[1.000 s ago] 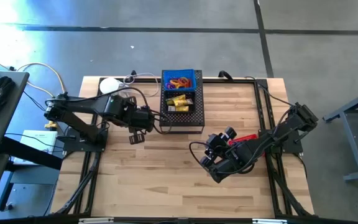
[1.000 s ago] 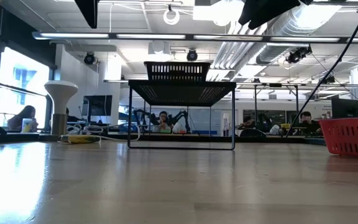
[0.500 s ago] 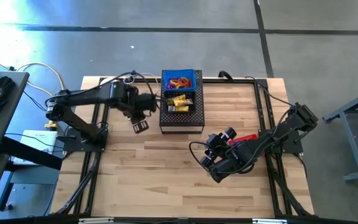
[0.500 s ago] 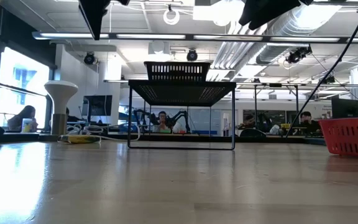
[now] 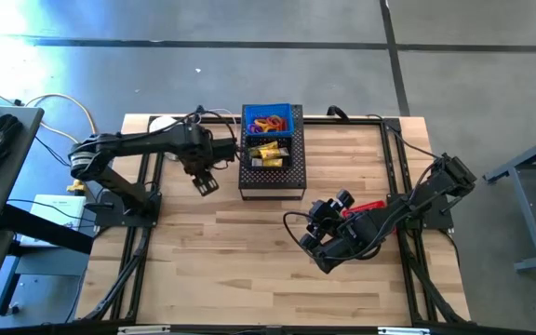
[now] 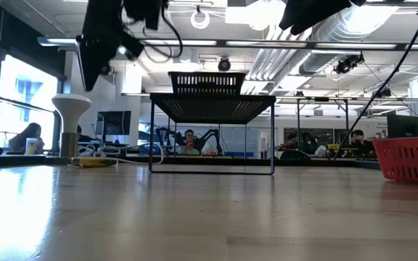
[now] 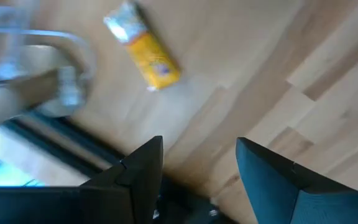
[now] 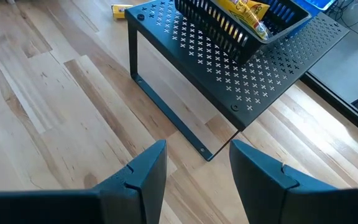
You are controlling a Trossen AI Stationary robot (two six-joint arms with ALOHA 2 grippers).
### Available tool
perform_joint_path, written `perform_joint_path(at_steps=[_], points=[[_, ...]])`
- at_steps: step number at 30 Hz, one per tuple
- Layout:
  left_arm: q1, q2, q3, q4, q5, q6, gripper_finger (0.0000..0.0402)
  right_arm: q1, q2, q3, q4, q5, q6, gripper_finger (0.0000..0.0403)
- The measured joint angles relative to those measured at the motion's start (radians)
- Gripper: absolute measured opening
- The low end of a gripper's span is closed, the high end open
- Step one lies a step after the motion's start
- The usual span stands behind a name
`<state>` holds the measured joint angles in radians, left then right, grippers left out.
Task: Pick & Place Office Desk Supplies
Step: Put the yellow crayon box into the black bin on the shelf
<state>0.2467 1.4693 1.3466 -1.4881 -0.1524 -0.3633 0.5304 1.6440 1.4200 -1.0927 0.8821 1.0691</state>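
Swung back toward the worktop's (image 5: 249, 251) far-left corner, the left arm's jaws (image 5: 206, 184) now stand wide and empty beside the black mesh stand (image 5: 273, 177). Right jaws (image 5: 316, 244) hover mid-worktop, parted, holding nothing. Yellow pieces (image 5: 266, 154) and coloured rubber bands (image 5: 269, 122) fill the stand's bins; one yellow packet (image 7: 146, 55) lies loose below the left wrist.

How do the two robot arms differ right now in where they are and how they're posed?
The left gripper hangs at the left side of the black perforated stand, near the table's far edge; the right gripper sits nearer mid-table, right of centre. The left arm stretches out long across the table; the right arm is folded low, beside a red basket. Both grippers are open and empty.
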Motion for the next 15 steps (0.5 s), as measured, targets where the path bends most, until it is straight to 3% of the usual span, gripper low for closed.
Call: perform_joint_path(at_steps=[4,15], points=[[0.030,0.001,-0.103,0.120,0.039,0.075,0.0194,0.000,0.000,0.000,0.000,0.000,0.000,0.0164],[0.162,0.000,-0.280,0.356,0.025,0.051,0.0194,0.000,0.000,0.000,-0.003,-0.015,-0.004,0.0164]])
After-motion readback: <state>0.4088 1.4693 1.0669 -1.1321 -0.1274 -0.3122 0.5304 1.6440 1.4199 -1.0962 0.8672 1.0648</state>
